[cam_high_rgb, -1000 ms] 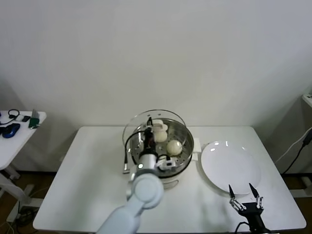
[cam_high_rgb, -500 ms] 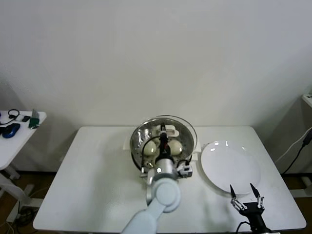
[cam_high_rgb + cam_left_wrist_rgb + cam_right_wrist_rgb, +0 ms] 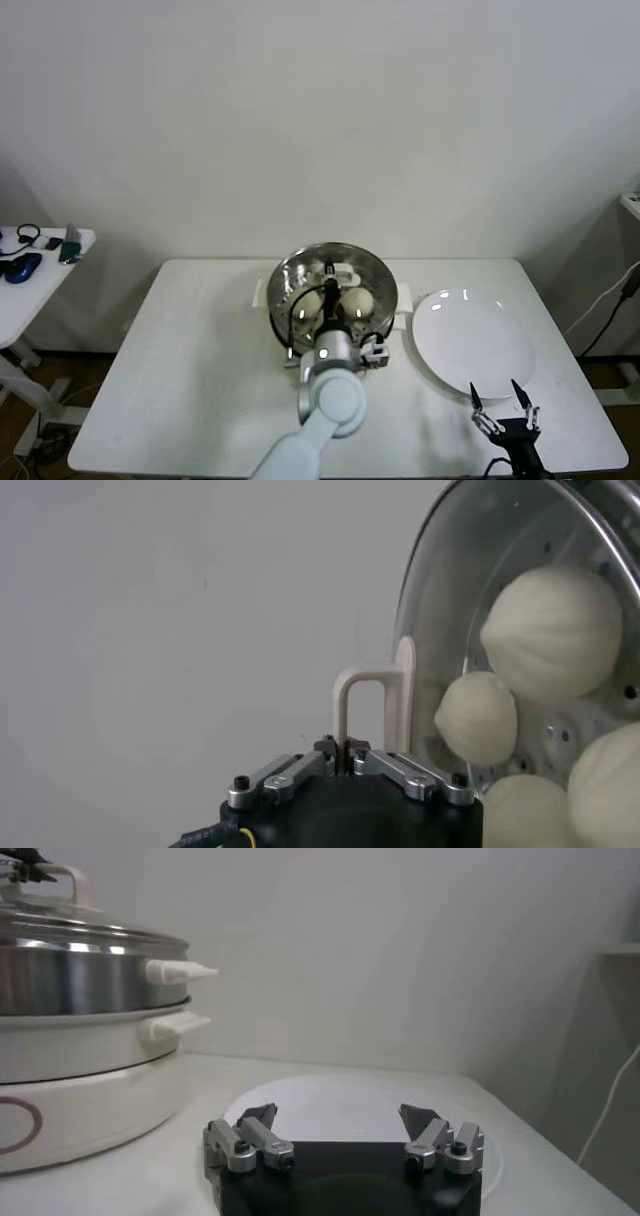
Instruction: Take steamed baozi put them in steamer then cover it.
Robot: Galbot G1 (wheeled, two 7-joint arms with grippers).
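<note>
Gripping: left gripper (image 3: 347,763) is pinched closed on the cream handle (image 3: 372,708) of the cover (image 3: 337,272), directly above the steamer (image 3: 291,272).
Cover: glass lid sits level on the steamer's rim in the right wrist view, though whether it rests fully there I cannot tell.
Steamed baozi: several off-white buns (image 3: 551,630) show through the glass, inside the steel basket (the head view makes out only two of them clearly, either side of the gripper).
Steamer: stands on its cream cooker base (image 3: 85,1098) at the back middle of the white table (image 3: 190,360), side handles pointing outward.
Left arm: reaches forward from the near edge of the table up over the steamer's centre.
Right gripper (image 3: 503,406): hovers low at the near right of the table, fingers (image 3: 253,1132) spread apart and holding nothing.
Plate (image 3: 470,340): white, just right of the steamer, with the right gripper at its near edge.
Side table (image 3: 30,290): far left, carrying a few small dark items.
</note>
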